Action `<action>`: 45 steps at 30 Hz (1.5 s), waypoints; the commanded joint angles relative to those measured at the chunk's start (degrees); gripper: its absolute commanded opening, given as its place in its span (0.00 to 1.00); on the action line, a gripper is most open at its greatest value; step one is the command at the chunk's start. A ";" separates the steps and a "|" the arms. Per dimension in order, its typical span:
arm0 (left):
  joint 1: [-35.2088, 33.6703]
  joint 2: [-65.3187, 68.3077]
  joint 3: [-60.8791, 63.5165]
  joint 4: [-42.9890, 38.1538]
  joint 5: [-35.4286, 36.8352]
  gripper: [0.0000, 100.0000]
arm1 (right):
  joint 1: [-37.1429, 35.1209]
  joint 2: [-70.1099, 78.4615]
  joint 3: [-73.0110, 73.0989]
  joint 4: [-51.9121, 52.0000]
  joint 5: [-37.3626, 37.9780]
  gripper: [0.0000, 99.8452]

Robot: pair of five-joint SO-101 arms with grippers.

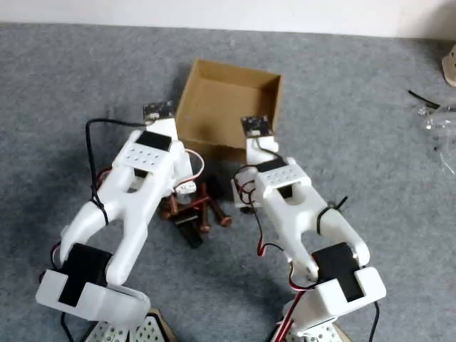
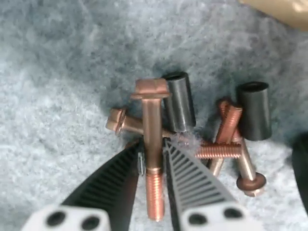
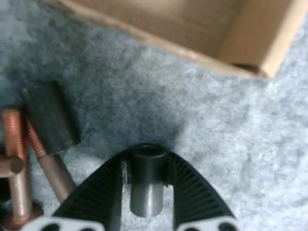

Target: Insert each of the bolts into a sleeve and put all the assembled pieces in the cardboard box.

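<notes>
Now the desk (image 1: 370, 178) is covered in soft, fuzzy grey cloth. The left gripper (image 2: 153, 143) is pinched tight on a shiny copper bolt (image 2: 153, 120) with a six-sided head. Its ridged black fingers (image 2: 185, 173) squeeze the smooth part of the stem. Under it lies a heap of more copper bolts (image 2: 219, 150) and two round black sleeves (image 2: 179, 103), like short tubes. The right gripper (image 3: 147, 160) is closed around another black sleeve (image 3: 147, 185), hollow end pointing away. Just ahead sits the brown cardboard box (image 3: 250, 38). Both white arms (image 1: 135, 192) bend down over the heap, side by side, near the box.
</notes>
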 commanded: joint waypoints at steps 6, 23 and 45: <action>-1.10 -3.03 -0.48 -5.54 -10.11 0.00 | -0.22 -3.12 -0.92 -1.71 -0.09 0.00; -1.10 -26.42 0.31 -3.78 -22.33 0.00 | -1.01 -25.19 15.69 -17.45 0.00 0.00; -0.84 -62.55 31.96 -32.09 -27.34 0.00 | -10.07 -53.14 39.08 -39.25 0.00 0.00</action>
